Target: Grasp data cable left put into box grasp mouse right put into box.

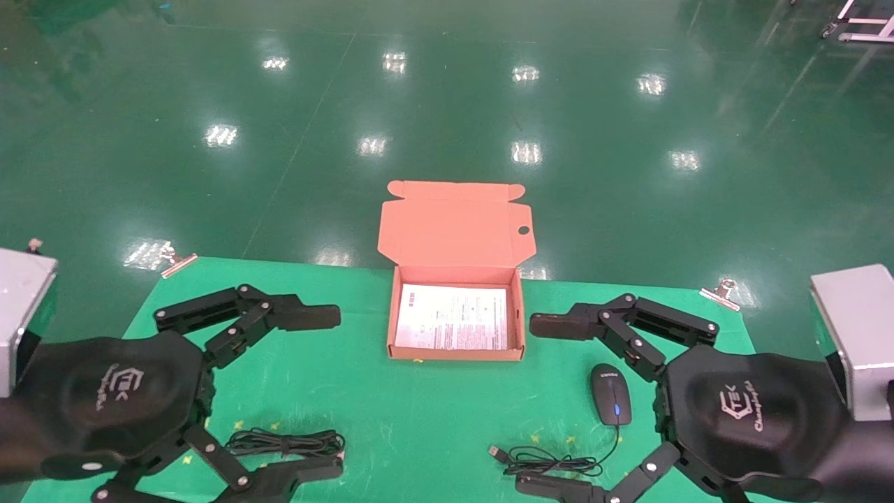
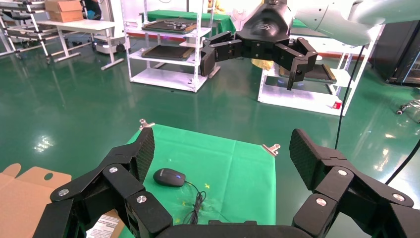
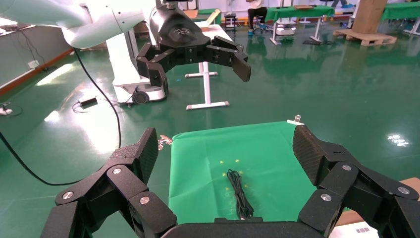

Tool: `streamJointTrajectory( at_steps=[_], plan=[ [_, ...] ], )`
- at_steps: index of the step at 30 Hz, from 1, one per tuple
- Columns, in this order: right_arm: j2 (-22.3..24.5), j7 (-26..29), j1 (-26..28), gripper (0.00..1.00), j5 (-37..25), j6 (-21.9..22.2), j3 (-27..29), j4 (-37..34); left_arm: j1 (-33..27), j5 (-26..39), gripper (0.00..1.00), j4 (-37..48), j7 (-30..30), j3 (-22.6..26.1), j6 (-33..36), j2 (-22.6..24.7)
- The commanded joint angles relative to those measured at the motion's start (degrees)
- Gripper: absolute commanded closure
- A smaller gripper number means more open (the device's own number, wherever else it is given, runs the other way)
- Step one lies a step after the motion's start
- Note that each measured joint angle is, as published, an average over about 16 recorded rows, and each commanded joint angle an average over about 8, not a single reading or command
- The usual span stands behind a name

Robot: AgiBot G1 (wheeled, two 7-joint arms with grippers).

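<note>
The head view is taking in the whole green-covered tabletop [image 1: 391, 412]: the shallow orange-brown cardboard box [image 1: 455, 318] is sitting at the middle of the far edge, lid standing open and a white printed sheet [image 1: 452, 316] lying inside. The thin black coiled data cable [image 1: 286, 442] is lying near the front edge on the left side, and the left claw [image 1: 328, 391] is hovering wide open high above the tabletop without touching it. The small black oval mouse [image 1: 610, 393], scroll wheel glowing blue, is resting toward the right side, its cord [image 1: 552, 460] trailing to the front edge; the right claw [image 1: 538, 405] is hanging high above the tabletop too, fingers also spread apart and holding nothing.

The left wrist view is showing what the head view is missing: the mouse [image 2: 169, 177] seen across the cloth, the right claw [image 2: 252, 59] raised above the tabletop, and white shelving racks [image 2: 166, 44] beyond. The right wrist view is giving the cable [image 3: 239, 193] as a narrow dark coil, with the left claw [image 3: 198, 64] high over it. Metal clips [image 1: 178, 261] are pinning the cloth at the far corners.
</note>
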Motion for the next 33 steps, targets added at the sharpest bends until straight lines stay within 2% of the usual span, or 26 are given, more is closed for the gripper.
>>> streamJointTrajectory(
  at_steps=[1, 15, 20, 26, 33],
  plan=[
    [0.0, 0.0, 0.0, 0.0, 0.0, 0.0, 0.0, 0.0, 0.0, 0.0, 0.0, 0.0, 0.0, 0.0, 0.0, 0.0],
    [0.08, -0.03, 0.0, 0.0, -0.09, -0.02, -0.01, -0.01, -0.02, 0.07, 0.0, -0.03, 0.02, 0.03, 0.03, -0.01],
    [0.52, -0.39, 0.38, 0.0, -1.64, -0.46, -0.52, 0.22, -0.46, 1.93, 0.0, -0.29, -0.13, 0.83, 0.06, -0.17],
    [0.57, -0.99, 3.69, 0.0, -7.88, -2.42, -3.32, 1.37, -3.36, 9.15, 0.0, -1.76, -0.98, 3.77, 0.16, -0.25],
    [-1.32, -2.66, 12.12, 0.0, -19.75, -4.49, -10.46, 2.67, -9.76, 20.54, 0.0, -2.98, -1.12, 8.89, 1.38, 2.32]
  ],
)
